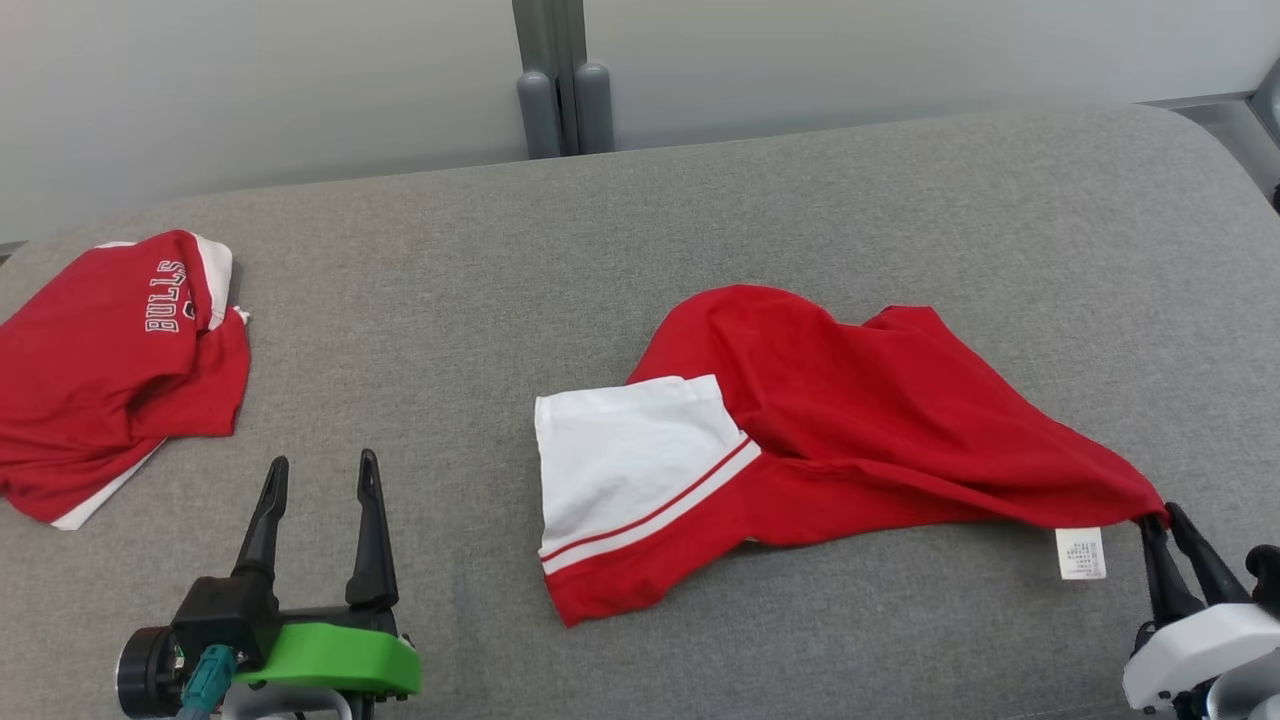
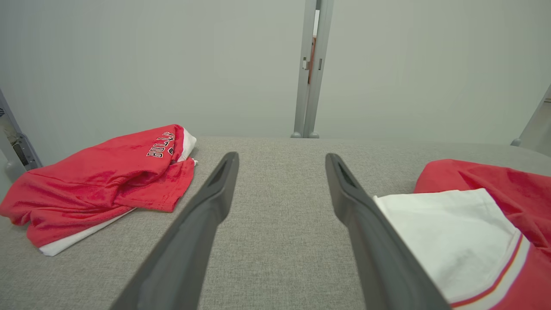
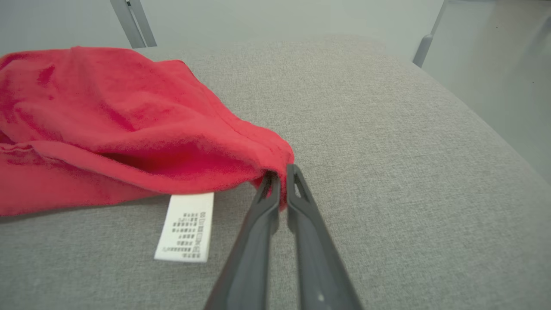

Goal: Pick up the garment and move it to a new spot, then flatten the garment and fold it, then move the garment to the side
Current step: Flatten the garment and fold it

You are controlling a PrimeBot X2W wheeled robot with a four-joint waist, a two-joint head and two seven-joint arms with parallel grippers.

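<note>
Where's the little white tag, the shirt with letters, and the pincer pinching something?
white tag [image 3: 184, 228]: right wrist view, its printed face.
lettered shirt [image 1: 105, 385]: head view, red cloth below letters.
right pincer [image 3: 279, 174]: right wrist view, between fingertips pinching red garment [image 3: 129, 125].

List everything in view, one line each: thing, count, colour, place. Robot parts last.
garment: one, red with a white panel and white stripes, lying rumpled at the middle of the surface.
care label: one, white, on the surface at the garment's near right edge.
lettered garment: one, red with white trim and BULLS lettering, bunched at the far left.
padded surface: one, grey fabric, under both garments.
posts: two, grey, behind the far edge.
wall: one, pale, at the back.
left gripper: one, dark fingers on a green mount, lower left, open, holding nothing.
right gripper: one, dark fingers, lower right, shut on the garment's right corner.
</note>
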